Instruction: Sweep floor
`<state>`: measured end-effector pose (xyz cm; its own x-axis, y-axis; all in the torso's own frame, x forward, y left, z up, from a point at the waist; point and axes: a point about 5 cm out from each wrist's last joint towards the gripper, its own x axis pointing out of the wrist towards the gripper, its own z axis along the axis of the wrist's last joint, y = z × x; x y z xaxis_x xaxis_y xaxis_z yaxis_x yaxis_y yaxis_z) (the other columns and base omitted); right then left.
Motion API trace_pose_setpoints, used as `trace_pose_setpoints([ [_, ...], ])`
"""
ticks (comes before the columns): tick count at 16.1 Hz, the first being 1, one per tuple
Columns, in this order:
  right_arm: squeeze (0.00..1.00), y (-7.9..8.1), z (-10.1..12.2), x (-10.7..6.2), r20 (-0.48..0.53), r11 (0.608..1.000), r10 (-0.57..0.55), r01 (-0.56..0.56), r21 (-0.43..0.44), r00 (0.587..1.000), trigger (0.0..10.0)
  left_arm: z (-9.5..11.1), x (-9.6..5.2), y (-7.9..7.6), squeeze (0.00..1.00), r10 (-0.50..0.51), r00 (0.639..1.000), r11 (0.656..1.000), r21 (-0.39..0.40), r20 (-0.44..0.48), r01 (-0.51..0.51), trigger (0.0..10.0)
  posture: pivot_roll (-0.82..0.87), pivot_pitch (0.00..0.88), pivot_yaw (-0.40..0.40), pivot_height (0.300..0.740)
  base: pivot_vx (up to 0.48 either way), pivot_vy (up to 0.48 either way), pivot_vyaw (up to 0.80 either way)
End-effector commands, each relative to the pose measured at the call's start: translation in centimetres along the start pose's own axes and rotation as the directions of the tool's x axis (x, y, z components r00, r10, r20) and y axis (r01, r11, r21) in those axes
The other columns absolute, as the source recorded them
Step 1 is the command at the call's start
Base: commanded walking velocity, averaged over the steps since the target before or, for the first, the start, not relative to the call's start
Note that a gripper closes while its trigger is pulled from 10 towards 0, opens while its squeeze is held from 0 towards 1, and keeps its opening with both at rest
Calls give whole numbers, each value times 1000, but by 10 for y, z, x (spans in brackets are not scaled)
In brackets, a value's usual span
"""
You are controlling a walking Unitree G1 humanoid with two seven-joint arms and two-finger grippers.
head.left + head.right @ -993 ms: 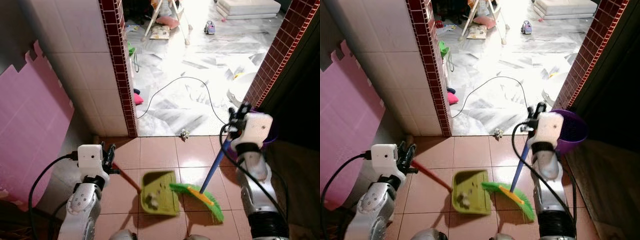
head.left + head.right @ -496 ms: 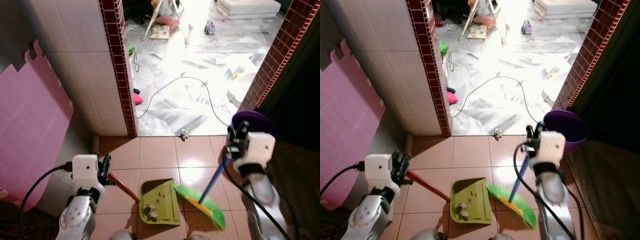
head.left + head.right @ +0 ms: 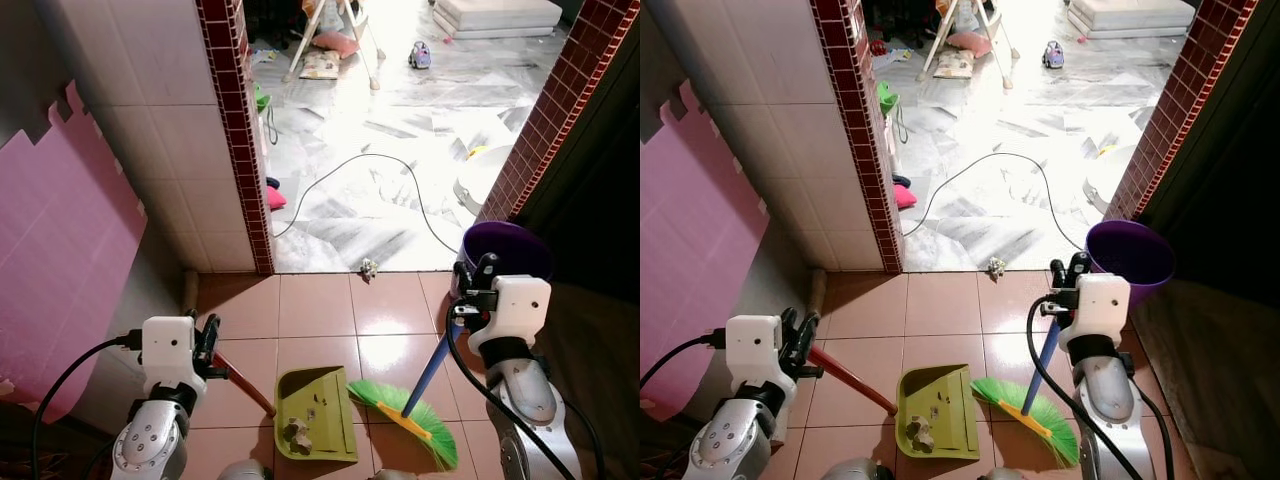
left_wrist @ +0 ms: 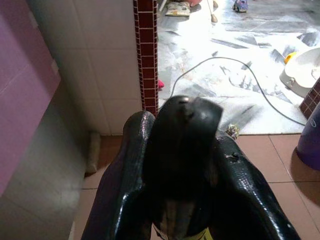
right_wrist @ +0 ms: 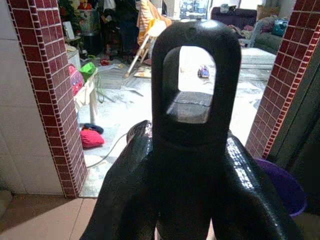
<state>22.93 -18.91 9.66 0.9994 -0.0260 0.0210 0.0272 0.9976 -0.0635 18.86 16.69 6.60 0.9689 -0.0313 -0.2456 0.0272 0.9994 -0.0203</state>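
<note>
A green dustpan [image 3: 316, 410] lies on the terracotta tiles with a crumpled scrap [image 3: 297, 433] inside it. Its red handle [image 3: 243, 386] runs up into my left gripper [image 3: 209, 342], which is shut on it; in the left wrist view black fingers [image 4: 125, 165] wrap the handle's dark end. To the right stands a broom with a blue stick [image 3: 431, 364] and green bristles [image 3: 408, 409] resting on the floor beside the pan's mouth. My right gripper [image 3: 468, 292] is shut on the stick's top; its black hanging loop [image 5: 190, 95] shows in the right wrist view.
A small scrap [image 3: 368, 267] lies at the doorway threshold. A purple bucket [image 3: 506, 249] stands just behind my right arm. A red-brick pillar [image 3: 235, 130] and a pink foam mat [image 3: 60, 260] bound the left. A black cable [image 3: 400, 170] snakes over the marble floor beyond.
Both arms have drawn back toward my body, bringing the dustpan and the broom head nearer. The purple bucket behind my right arm has come more fully into sight.
</note>
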Motion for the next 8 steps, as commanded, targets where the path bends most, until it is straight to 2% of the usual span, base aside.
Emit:
trace_pose_setpoints([
  [1, 0, 4, -2, -1, -28, 1000, 8, -7, 8, 1000, 10000, -7, 1, 8, 0, 17, 999, 999, 46, -33, -15, 10000, -41, 0, 39, 740, 0, 0, 0],
  [4, 0, 7, -15, -2, -73, 998, 19, -15, 59, 997, 10000, -12, 4, 6, 0, 14, 1000, 999, 44, -28, -13, 10000, -42, 0, 39, 740, 0, 0, 0],
  [8, 0, 5, -22, -6, -97, 999, 33, -29, 44, 995, 10000, -21, 1, 9, 0, 21, 999, 999, 51, -46, -18, 10000, -46, 0, 35, 740, 0, 0, 0],
])
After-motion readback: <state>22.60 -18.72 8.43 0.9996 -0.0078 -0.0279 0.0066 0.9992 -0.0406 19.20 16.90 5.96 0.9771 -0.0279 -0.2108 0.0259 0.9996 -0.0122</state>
